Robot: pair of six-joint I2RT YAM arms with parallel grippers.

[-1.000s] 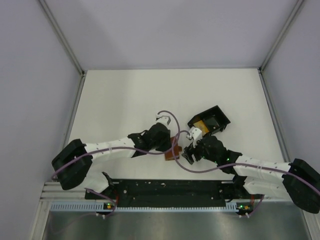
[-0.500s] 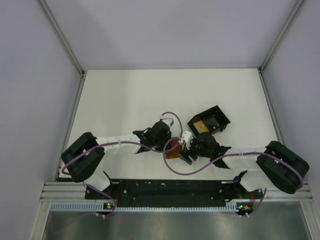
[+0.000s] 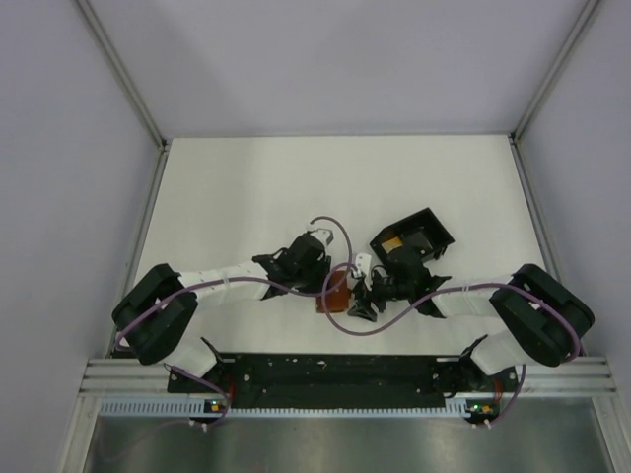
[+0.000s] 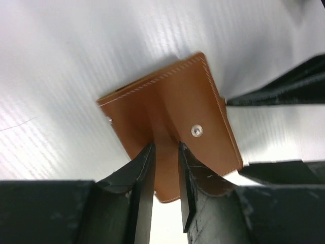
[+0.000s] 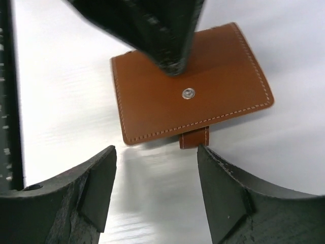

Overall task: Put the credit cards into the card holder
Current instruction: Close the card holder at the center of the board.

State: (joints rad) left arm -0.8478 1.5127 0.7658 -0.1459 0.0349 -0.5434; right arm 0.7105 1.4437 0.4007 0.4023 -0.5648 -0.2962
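The card holder, a brown leather wallet, lies closed on the table near the front. In the left wrist view its snap faces up. My left gripper is slightly open over its near edge, with nothing pinched between the fingers. In the top view the left gripper sits just behind the wallet. My right gripper is open and empty, a little short of the wallet and its short tab. A tan-gold credit card stands in the black box; other cards are hidden.
The black open-frame slotted box stands tilted just behind the right gripper. The black rail of the arm bases runs along the near edge. Purple cables loop over both wrists. Grey walls close in the left, right and back.
My right arm has folded, and its gripper moved left, closer to the wallet. My left gripper stayed over the wallet, which shifted only slightly.
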